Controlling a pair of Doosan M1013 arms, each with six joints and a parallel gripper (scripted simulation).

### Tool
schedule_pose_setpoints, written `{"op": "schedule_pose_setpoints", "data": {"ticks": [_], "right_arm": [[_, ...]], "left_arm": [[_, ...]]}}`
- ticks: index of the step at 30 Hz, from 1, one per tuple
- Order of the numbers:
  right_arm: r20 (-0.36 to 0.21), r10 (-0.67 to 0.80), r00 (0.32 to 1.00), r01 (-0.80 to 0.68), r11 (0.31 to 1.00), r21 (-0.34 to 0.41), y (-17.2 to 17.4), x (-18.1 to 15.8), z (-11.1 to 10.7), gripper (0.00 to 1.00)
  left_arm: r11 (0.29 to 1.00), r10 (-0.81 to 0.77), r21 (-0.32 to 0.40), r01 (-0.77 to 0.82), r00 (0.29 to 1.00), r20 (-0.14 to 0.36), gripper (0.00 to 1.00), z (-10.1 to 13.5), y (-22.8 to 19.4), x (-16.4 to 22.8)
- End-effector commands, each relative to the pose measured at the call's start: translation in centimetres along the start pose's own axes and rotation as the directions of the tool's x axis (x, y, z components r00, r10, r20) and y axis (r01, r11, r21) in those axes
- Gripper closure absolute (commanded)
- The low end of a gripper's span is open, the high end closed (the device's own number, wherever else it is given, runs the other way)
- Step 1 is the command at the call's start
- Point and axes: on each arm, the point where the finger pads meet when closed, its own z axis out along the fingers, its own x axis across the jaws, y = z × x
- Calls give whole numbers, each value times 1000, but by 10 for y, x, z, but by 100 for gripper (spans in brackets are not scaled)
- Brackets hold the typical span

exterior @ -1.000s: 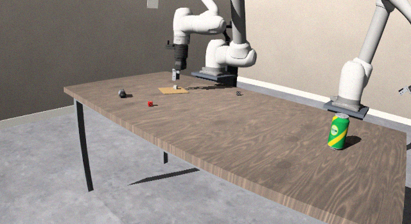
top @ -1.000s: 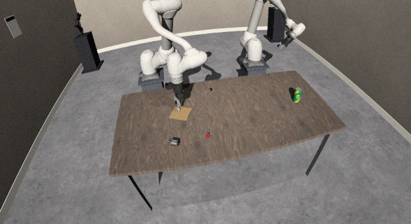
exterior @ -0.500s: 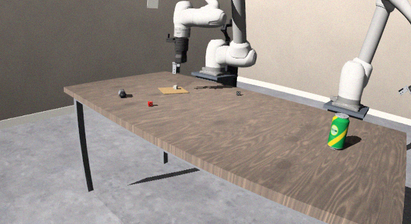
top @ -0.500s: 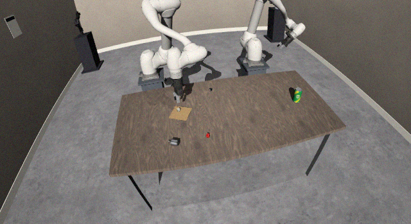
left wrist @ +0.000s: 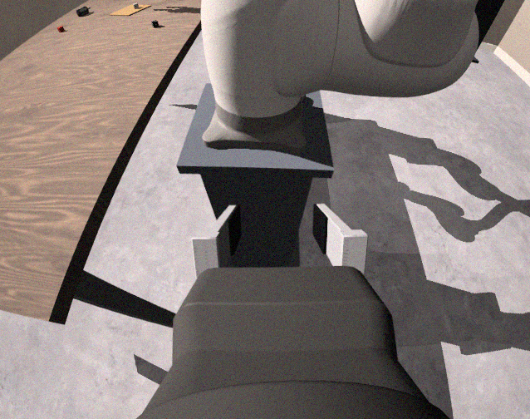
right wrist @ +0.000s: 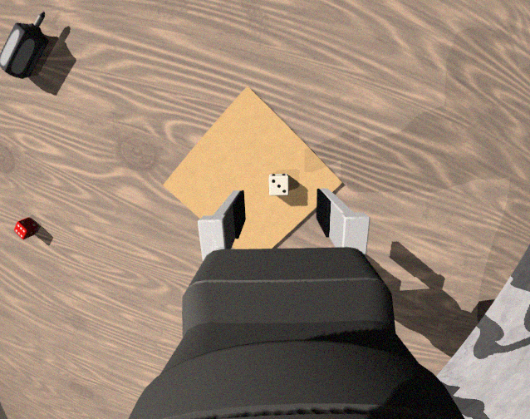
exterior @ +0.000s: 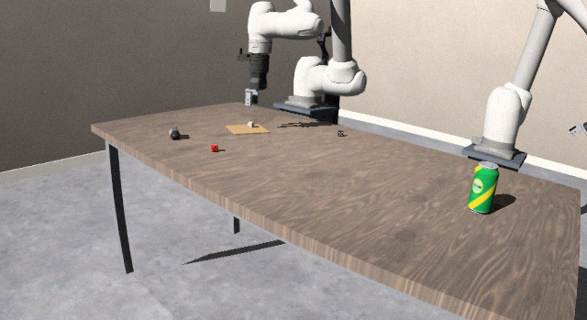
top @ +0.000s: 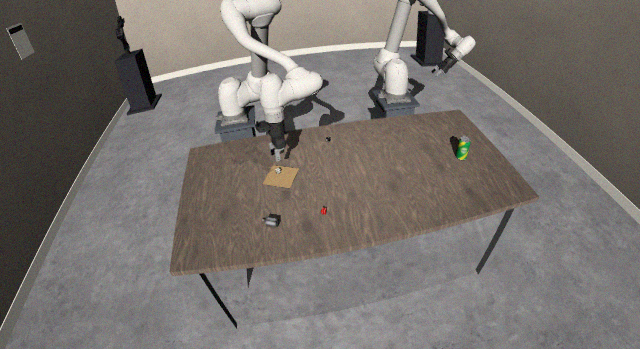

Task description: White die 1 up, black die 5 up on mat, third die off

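With its fingers spread wide, the right gripper (top: 278, 158) (exterior: 251, 98) (right wrist: 280, 204) hovers above the white die (top: 278, 170) (exterior: 250, 125) (left wrist: 136, 6) (right wrist: 278, 184), which sits on the mat (top: 285, 180) (exterior: 243, 130) (left wrist: 126, 11) (right wrist: 238, 135) showing three. Another roll looks needed: grip squarely, tip it to bring 1 up, release low. The black die (top: 328, 139) (exterior: 340, 134) (left wrist: 154, 23) waits off the mat; the left gripper (top: 437, 72) (exterior: 578, 129) (left wrist: 277, 219) stands open, away from the table (top: 380, 179) (exterior: 348, 192) (left wrist: 76, 112) (right wrist: 98, 293).

Three dice (top: 278, 170) (exterior: 250, 125) (left wrist: 136, 6) (right wrist: 278, 184), one mat (top: 281, 177) (exterior: 247, 129) (left wrist: 129, 9) (right wrist: 238, 144), one can (top: 463, 149) (exterior: 483, 188).

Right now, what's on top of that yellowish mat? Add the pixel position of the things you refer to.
Only the white die (top: 278, 170) (exterior: 250, 125) (left wrist: 136, 6) (right wrist: 278, 184) is visible on the mat (top: 285, 180) (exterior: 236, 129) (left wrist: 123, 12) (right wrist: 238, 144). The right gripper (right wrist: 280, 204) covers the near corner in its wrist view.
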Motion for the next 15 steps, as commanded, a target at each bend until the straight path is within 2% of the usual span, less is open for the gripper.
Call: {"op": "schedule_pose_setpoints", "data": {"ticks": [1,8,15], "right_arm": [[1,0,1000,0,1000,0,0,0,-1,0],[1,11,1000,-11,1000,0,0,0,-1,0],[1,106,994,-106,994,0,-1,2,0,0]], "left_arm": [[1000,0,-1,0,1000,0,0,0,0,0],[1000,0,-1,0,1000,0,0,0,0,0],[1000,0,-1,0,1000,0,0,0,0,0]]}}
